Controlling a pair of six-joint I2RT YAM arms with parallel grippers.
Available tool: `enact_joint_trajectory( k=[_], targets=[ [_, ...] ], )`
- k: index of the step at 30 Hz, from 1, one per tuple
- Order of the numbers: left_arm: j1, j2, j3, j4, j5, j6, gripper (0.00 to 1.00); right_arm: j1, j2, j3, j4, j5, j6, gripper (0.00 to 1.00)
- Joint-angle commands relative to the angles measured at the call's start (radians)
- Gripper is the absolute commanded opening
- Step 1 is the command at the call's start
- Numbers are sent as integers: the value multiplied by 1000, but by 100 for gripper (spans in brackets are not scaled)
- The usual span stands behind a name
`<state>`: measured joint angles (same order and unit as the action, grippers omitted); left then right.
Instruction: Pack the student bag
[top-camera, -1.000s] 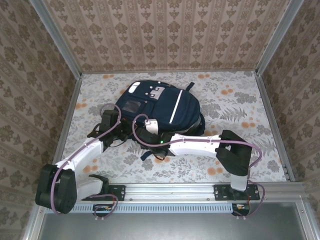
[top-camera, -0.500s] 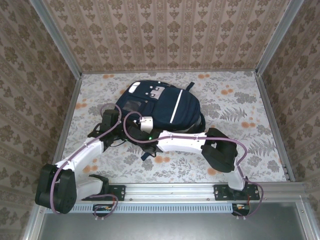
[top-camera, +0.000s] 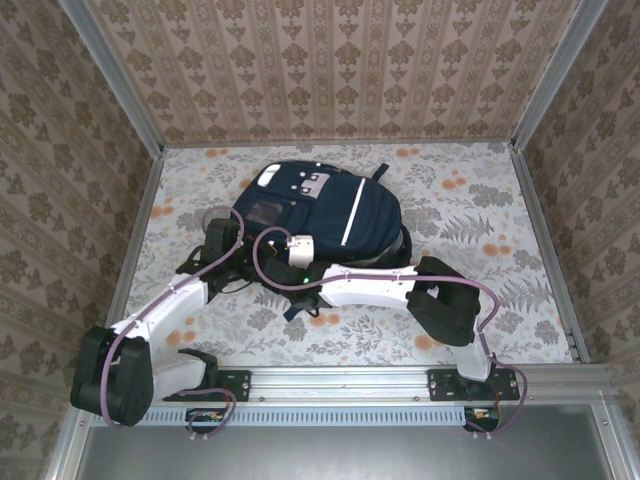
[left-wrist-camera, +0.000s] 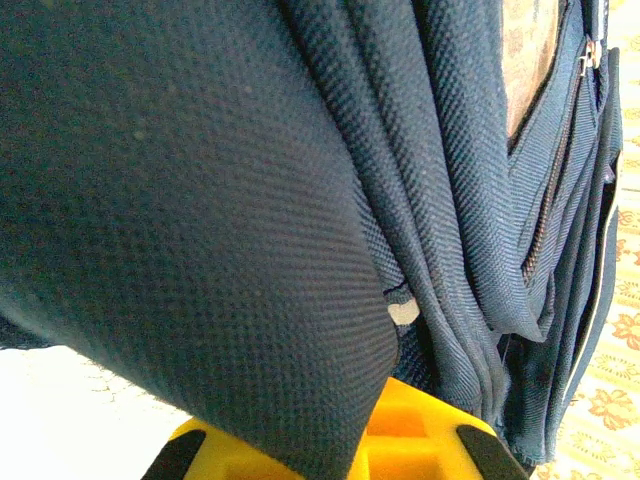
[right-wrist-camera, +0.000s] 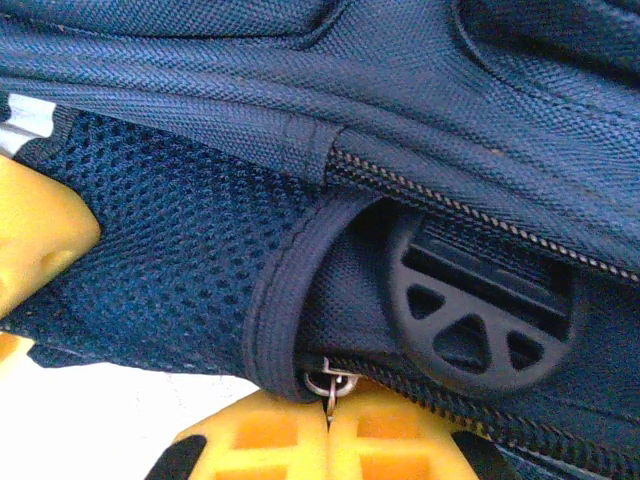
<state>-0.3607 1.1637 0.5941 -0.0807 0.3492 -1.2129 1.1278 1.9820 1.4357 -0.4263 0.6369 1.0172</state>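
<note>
One student bag (top-camera: 322, 212) is lying upper centre on the table (top-camera: 470, 200). At its lower-left edge, the left end effector (left-wrist-camera: 335, 445) is pinching its fabric, and the right end effector (right-wrist-camera: 328, 425) is clamping one zipper pull (right-wrist-camera: 328, 384).

Look: the student bag (top-camera: 320, 215) is showing dark navy woven fabric, a thin white stripe (top-camera: 352, 215) running down its front and white-grey patches (top-camera: 300, 183) sitting near its far side.
Pose: it is lying flat, front facing up, its top pointing toward the desk's right side.
Place: it is resting on the desk (top-camera: 480, 200), left of the desk's middle.
Straps: a dark strap (top-camera: 380, 172) is trailing toward the desk's far edge.
Close up: a mesh panel (right-wrist-camera: 150, 270) is bordering a zip line; a metal zipper pull (right-wrist-camera: 330, 383) is hanging beside a black plastic buckle (right-wrist-camera: 480, 320).
</note>
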Motion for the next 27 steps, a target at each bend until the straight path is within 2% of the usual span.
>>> enact_joint_trajectory(
  k=[1,16,21,25,27],
  targets=[
    [18,-10,64,53,14,15,0,-19,-63,-48,-64,50,-9,0],
    [220,13,63,-51,-17,149,0,-36,-312,-332,-160,-17,90,0],
    [328,59,82,-73,-7,199,0,-65,-398,-435,-189,-16,112,0],
    [407,124,117,-71,25,240,0,-111,-470,-508,-170,-43,71,0],
    [423,160,160,-94,40,271,0,-131,-500,-538,-91,-99,-6,0]
  ],
)
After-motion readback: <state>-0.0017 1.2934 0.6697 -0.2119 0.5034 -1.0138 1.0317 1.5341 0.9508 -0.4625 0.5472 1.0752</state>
